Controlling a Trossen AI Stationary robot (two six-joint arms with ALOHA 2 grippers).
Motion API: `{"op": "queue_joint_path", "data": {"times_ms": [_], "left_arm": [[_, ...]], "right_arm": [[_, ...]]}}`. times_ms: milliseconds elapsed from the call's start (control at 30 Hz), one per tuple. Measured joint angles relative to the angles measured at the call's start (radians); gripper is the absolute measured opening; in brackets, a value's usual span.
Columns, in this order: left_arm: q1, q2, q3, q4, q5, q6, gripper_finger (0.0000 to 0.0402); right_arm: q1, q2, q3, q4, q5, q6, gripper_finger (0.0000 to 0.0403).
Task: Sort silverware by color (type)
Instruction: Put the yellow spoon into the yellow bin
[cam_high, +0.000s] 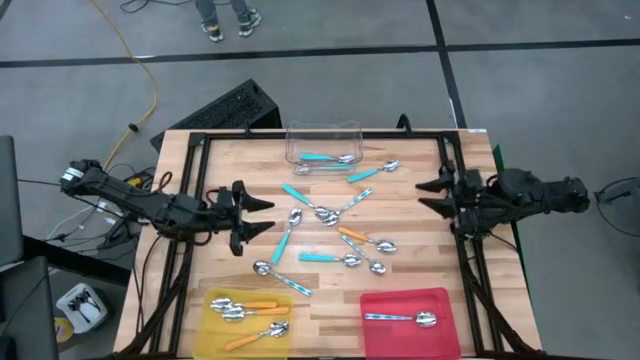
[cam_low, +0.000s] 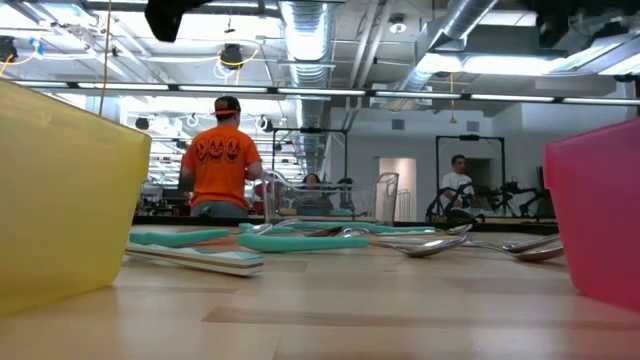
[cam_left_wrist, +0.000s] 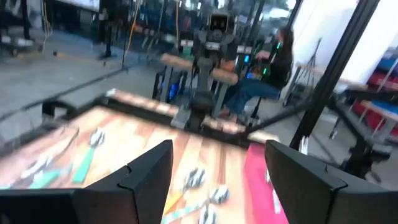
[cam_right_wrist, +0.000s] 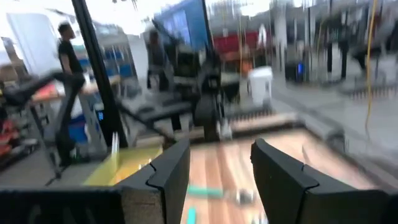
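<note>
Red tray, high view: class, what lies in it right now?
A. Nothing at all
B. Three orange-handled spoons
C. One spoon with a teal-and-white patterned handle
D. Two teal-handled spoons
C: the red tray holds a single spoon with a teal-and-white patterned handle, while the orange-handled spoons lie in the yellow tray.

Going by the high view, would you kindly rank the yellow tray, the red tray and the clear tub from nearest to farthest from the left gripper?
From the left gripper, open at the table's left side:
1. Yellow tray, front left corner.
2. Clear tub, at the far edge, middle; only slightly farther than the yellow tray.
3. Red tray, front right of centre.
</note>
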Motion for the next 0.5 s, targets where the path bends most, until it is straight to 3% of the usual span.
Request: {"op": "queue_joint_path", "data": {"times_ms": [267,500], "left_arm": [[0.0,0.048,0.0,-0.017,-0.001,-0.023,0.0238],[0.0,0.048,0.0,-0.013,-0.028,-0.019,0.0238]], "right_arm": [[-0.001,0.081,-0.1,0.014,0.084,0.077,0.0191],[-0.001,0.224,-0.133,0.048,0.188,0.122,0.0191]]}}
